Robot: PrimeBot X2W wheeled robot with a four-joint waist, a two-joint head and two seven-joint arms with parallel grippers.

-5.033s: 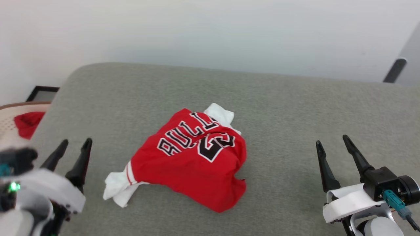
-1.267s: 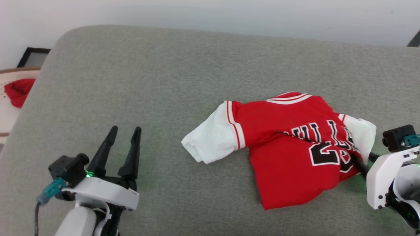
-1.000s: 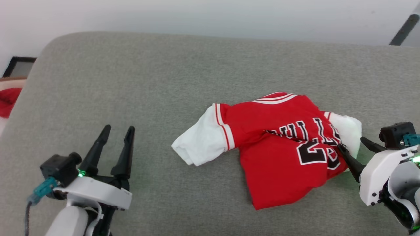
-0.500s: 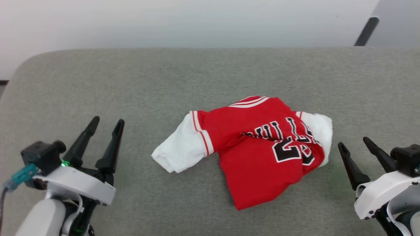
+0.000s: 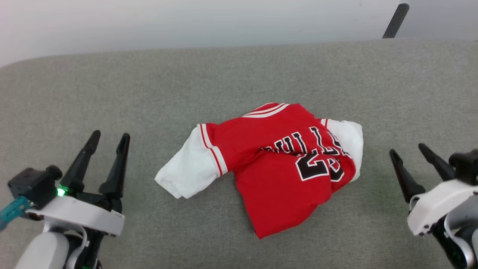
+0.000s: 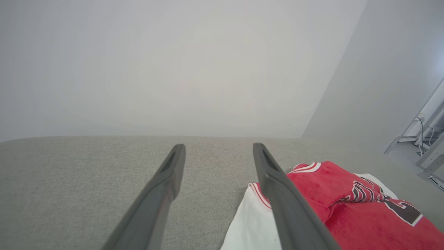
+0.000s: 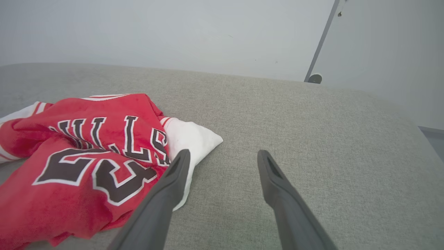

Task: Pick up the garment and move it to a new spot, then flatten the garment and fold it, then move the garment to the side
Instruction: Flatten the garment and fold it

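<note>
Asker: Edges first. Where does the surface end?

Describer: A grey fabric cushion (image 5: pixel 112 93) takes up most of the head view. Its far edge runs across the top of the frame against a pale wall (image 5: pixel 186 18) and curves down at the upper left. Bare fabric lies on every side of the shirt, widest at the left and along the top.

Asker: And the shirt?

Describer: One red shirt (image 5: pixel 283 168) lies crumpled on the cushion just right of the frame's centre, with nothing touching it. Two white sleeves (image 5: pixel 185 168) show: one spread toward the lower left, one bunched at the shirt's right edge.

Asker: Count the rest.

Describer: Two grippers, each with two dark fingers (image 5: pixel 83 158). The left gripper (image 5: pixel 111 134) is at the lower left, jaws apart and empty, well apart from the shirt. The right gripper (image 5: pixel 407 149) is at the lower right, also spread and empty, near the bunched sleeve without touching it. One dark pole (image 5: pixel 396 16) leans at the upper right.

Asker: Any writing?

Describer: Black, white-edged letters, upright in the head view, read "ULLS", with the first letter lost in a fold. Below them in the frame is the number 23.
</note>
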